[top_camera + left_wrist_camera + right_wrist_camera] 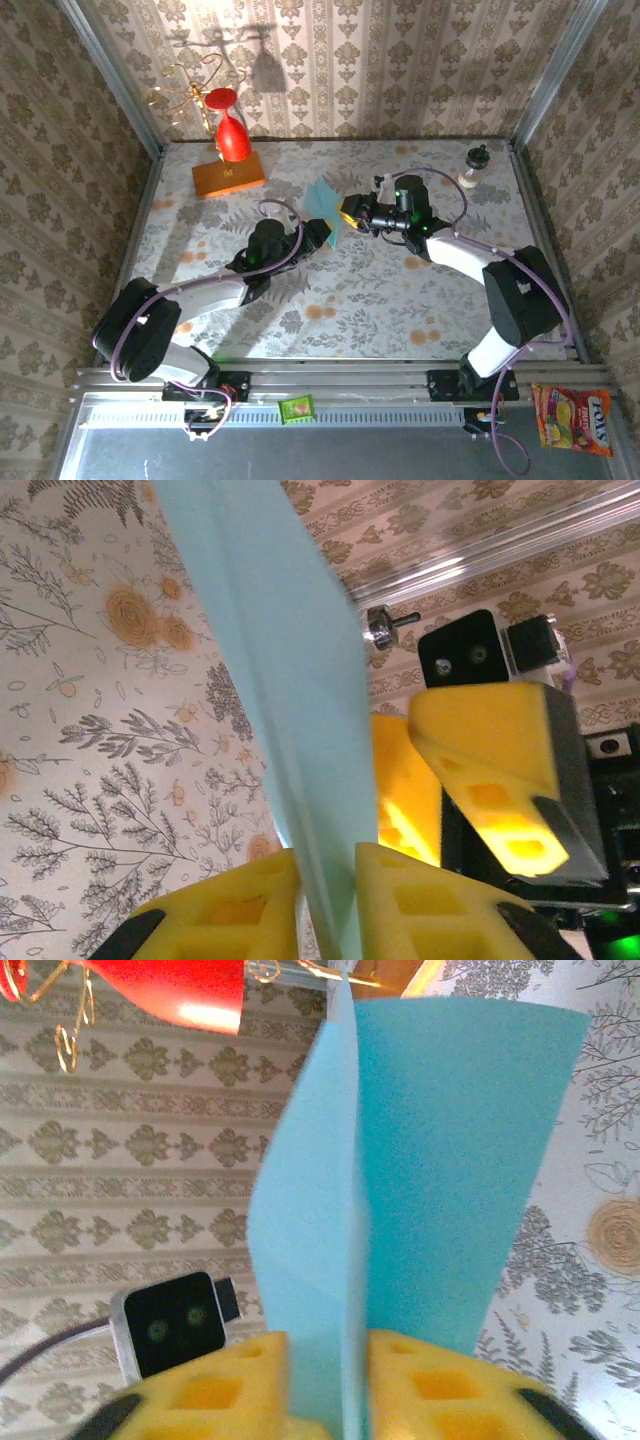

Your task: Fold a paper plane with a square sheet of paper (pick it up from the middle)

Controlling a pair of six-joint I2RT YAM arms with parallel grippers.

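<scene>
Standing on edge above the middle of the bench (400, 300), the light-blue sheet of paper (323, 203) is folded along a centre crease and sits between the two hands. The left hand (322, 236) meets its near lower edge, and the right hand (350, 212) is just beside it on the right. From the left wrist, the sheet (270, 680) rises out of the narrow gap between the left hand's yellow fingers (240, 910), which stand apart on either side of it, not yet grasping it. The right hand's fingers (490, 770) show just beyond the paper. From the right wrist, the sheet (430, 1160) stands up out of the slot between the right hand's fingers (450, 1390), crease toward the camera. Whether those pads press the paper or merely flank it, I cannot tell. An orange block (228, 177) lies well apart at the far left.
</scene>
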